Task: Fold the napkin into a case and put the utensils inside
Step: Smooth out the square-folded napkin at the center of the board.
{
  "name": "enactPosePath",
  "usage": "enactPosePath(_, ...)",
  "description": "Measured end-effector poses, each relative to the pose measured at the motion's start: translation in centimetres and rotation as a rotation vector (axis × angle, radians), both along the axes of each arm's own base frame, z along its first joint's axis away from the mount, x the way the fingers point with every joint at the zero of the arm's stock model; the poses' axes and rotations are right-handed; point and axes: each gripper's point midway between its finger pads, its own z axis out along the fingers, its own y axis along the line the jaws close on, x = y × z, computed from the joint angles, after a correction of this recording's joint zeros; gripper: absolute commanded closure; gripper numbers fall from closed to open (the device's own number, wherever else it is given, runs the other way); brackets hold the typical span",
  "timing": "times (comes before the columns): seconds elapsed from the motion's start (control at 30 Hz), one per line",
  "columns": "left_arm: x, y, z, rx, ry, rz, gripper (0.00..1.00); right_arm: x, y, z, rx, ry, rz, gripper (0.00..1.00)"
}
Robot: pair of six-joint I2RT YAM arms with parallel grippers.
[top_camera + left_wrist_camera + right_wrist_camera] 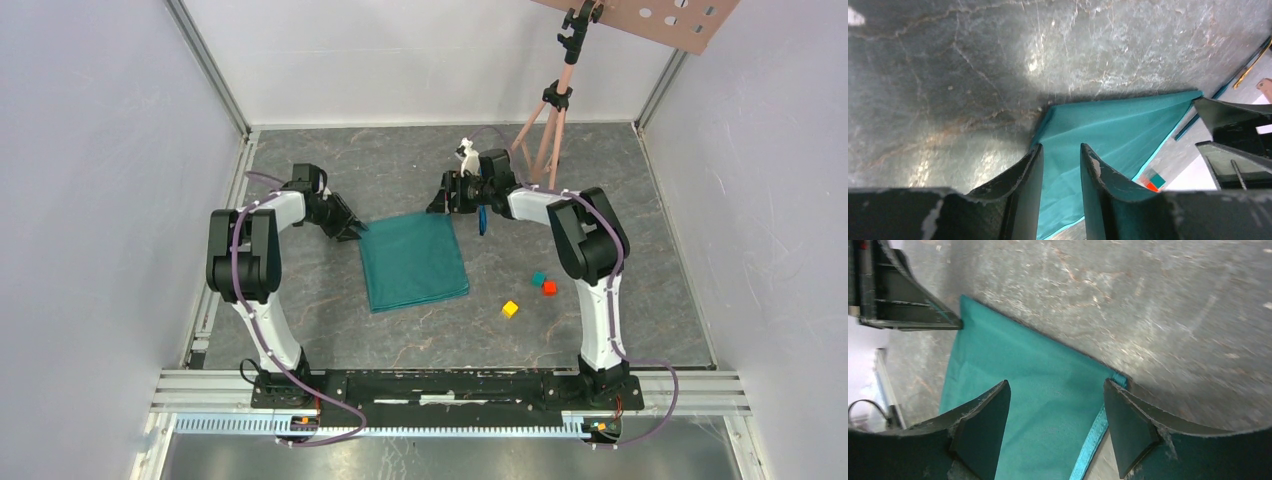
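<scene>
Napkin [415,262] flat mid-table [400,165]; left gripper [352,231] at its far-left corner, jaws partly spread; right gripper [440,203] over far-right corner, jaws wide; neither pinching cloth.

A dark grey, marble-veined table [400,160] fills the middle of the top view. Flat at its centre lies the teal-green napkin [415,262], with a slim blue stick [483,220] just off its upper right corner. Lower right of the cloth sit three small blocks: a teal cube [539,279] and a red cube [549,288] close together, and a yellow cube [510,309] a little below them. A tripod [545,140] stands at the upper right.
</scene>
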Motion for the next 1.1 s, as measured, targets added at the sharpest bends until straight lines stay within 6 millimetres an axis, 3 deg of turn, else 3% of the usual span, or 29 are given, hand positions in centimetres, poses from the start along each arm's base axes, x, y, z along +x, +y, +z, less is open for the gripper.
enactPosePath(0.07,-0.4,-0.2,0.5,0.016,-0.002,-0.02,0.55,-0.1,-0.8,0.4,-0.046,-0.005,-0.014,0.24)
enactPosePath(0.2,-1.3,-1.4,2.9,0.024,-0.052,-0.061,0.53,-1.5,-1.7,3.5,-0.094,-0.055,-0.022,0.23)
enactPosePath(0.3,-3.4,-2.9,4.7,-0.005,-0.12,-0.103,0.52,-3.9,-1.1,6.5,-0.063,-0.107,0.008,0.23)
enactPosePath(0.37,-5.7,-4.0,4.8,-0.033,-0.132,-0.13,0.52,-6.5,-0.2,7.3,-0.019,-0.11,0.051,0.23)
enactPosePath(0.43,-8.0,-4.9,3.8,-0.054,-0.105,-0.152,0.52,-9.4,0.5,6.5,0.018,-0.079,0.097,0.23)
enactPosePath(0.5,-10.7,-5.6,2.1,-0.066,-0.059,-0.176,0.51,-12.9,0.6,4.4,0.029,-0.003,0.145,0.23)
enactPosePath(0.67,-15.9,-5.3,0.0,-0.065,0.017,-0.184,0.51,-18.6,-1.5,0.1,-0.008,0.146,0.176,0.23)
enactPosePath(0.97,-17.3,-4.1,0.3,-0.014,-0.009,-0.159,0.49,-21.1,-4.0,0.3,-0.049,0.111,0.18,0.23)
enactPosePath(1.1,-17.6,-3.6,1.7,0.009,-0.042,-0.147,0.5,-21.1,-4.6,1.0,-0.081,0.073,0.178,0.25)
